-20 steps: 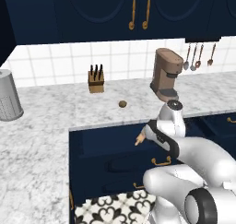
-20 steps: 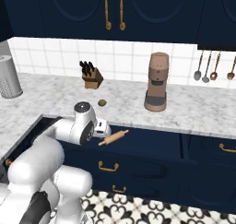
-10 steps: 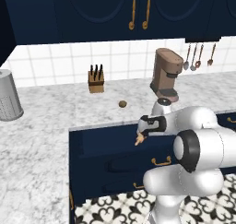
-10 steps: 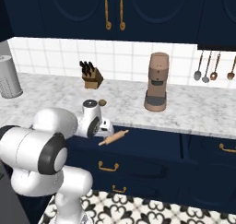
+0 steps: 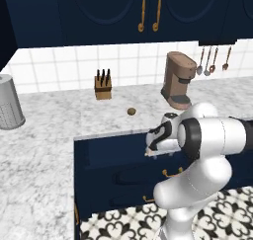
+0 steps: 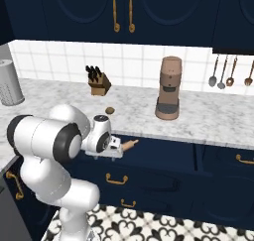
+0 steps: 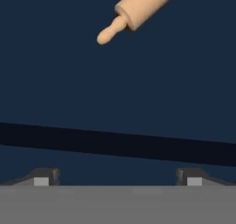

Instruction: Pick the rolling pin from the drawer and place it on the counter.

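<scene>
gripper (image 7: 118,176) open, rolling pin (image 7: 138,11) ahead, not touching

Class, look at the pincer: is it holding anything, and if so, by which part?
Nothing is held. The pincer is open, its fingertips wide apart, and the rolling pin lies apart from it in the drawer.

The white arm folds at a bulky dark-jointed elbow, forearm level, wrist turned sideways. Its pincer (image 7: 118,174) faces down, both dark fingertips (image 7: 45,175) set wide apart, gripping nothing.
</scene>
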Motion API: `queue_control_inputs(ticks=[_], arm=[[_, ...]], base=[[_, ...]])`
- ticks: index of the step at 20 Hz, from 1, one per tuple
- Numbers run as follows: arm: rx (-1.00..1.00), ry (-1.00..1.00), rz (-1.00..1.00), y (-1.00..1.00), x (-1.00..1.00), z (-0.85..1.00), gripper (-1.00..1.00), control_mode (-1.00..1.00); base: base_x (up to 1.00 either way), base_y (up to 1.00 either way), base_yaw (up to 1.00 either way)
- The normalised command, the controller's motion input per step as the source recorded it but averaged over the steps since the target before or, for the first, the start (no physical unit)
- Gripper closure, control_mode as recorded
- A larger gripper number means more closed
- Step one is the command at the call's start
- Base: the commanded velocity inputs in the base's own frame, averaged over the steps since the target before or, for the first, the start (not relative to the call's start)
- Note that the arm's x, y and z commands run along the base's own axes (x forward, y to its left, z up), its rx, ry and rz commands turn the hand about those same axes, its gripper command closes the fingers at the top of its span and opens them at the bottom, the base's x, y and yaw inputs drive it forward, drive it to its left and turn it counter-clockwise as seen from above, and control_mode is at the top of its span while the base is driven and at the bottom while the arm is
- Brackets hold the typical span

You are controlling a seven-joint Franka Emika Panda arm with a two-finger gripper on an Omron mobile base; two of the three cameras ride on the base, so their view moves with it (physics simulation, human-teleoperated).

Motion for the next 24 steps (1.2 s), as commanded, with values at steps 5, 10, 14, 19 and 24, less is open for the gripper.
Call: queue_control_inputs(ticks=[5,10,14,19,24], arm=[[0.02,0.14,0.00,-0.10,-0.99,-0.30,-1.00,-1.00],[0.04,0.05,0.01,-0.23,-1.00,-0.12,-1.00,-1.00],[0.03,0.07,0.01,-0.13,-0.97,0.01,-1.00,-1.00],[0.07,0.00,0.01,0.00,-0.03,0.68,-1.00,-1.00],[0.12,-0.06,0.00,0.12,0.95,0.58,-1.00,-1.00]], base=[[0.00,0.00,0.00],[0.00,0.00,0.00],[0.00,0.00,0.00],[0.00,0.00,0.00],[0.00,0.00,0.00]])
